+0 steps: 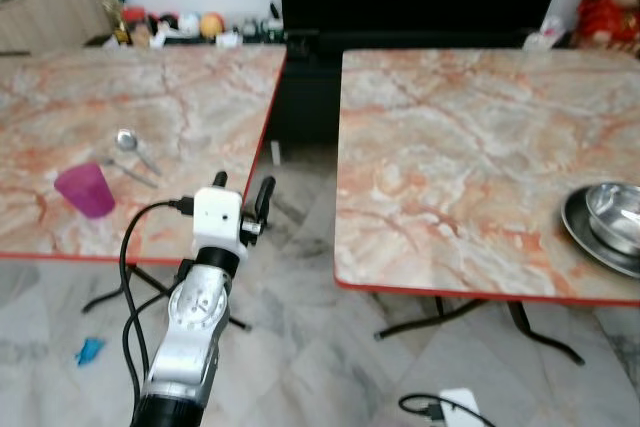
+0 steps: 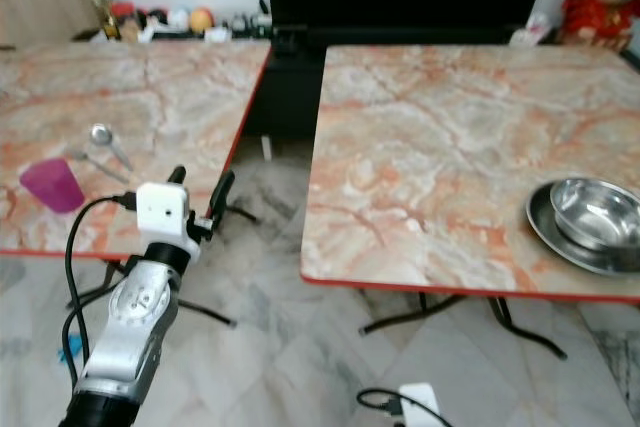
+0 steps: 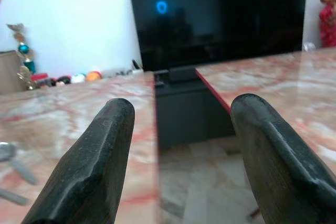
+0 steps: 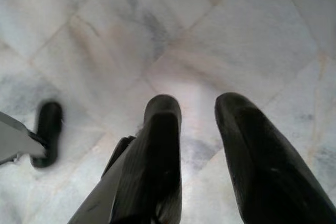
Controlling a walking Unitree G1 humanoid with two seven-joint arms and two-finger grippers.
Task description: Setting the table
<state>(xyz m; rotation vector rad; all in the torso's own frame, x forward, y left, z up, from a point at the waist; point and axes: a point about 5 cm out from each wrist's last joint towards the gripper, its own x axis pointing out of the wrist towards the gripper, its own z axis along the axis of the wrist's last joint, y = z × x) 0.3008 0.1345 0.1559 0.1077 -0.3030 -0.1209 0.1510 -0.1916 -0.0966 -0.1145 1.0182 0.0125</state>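
Pink cup (image 1: pixel 85 190) sits at nine o'clock on the left table (image 1: pixel 200 97) (spoon (image 1: pixel 130 143) just beyond); left gripper (image 1: pixel 255 209) raised at its edge, fingers apart, empty; right gripper (image 4: pixel 197 129) over floor, parted.

Even, bright indoor light fills both head views, which stay sharp. A soft sheen lies on the marble surface (image 1: pixel 470 147), and glare marks the steel bowl (image 2: pixel 597 213). The left wrist view is hazy; only its near fingers (image 3: pixel 89 171) are sharp.

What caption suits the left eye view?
Left end effector raised near a table edge, beside pink cup and spoon.
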